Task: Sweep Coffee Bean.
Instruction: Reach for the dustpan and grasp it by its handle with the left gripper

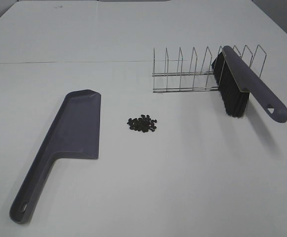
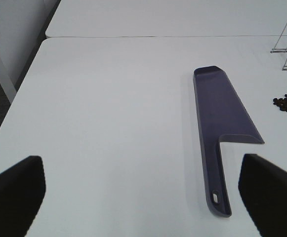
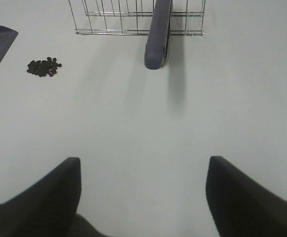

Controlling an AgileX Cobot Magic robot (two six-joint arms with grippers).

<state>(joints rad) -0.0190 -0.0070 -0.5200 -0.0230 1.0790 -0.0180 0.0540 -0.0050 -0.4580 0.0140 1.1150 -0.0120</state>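
Coffee beans [image 1: 143,123] lie in one small heap on the white tabletop [image 1: 183,187], just beside the flat-lying grey-purple dustpan [image 1: 79,123] and near the wire rack [image 1: 183,74], in which the brush [image 1: 244,81] leans. Left claw [image 2: 141,163] is spread wide and right claw [image 3: 143,163] part open, both gripping nothing, above bare tabletop.

The coffee beans [image 1: 143,124] lie in one small, tight heap on the white table [image 1: 183,187] in front of me, roughly at its middle. They are tiny dark brown-black ovals, a few dozen, packed edge to edge in a patch wider than it is deep, with a few sitting loose at the rim. The heap rests flat and is touched by nothing. It lies near the open edge of the grey-purple dustpan [image 1: 79,123] on my left, apart from it, and nearer to me than the wire rack [image 1: 183,74] where the brush [image 1: 232,96] leans.
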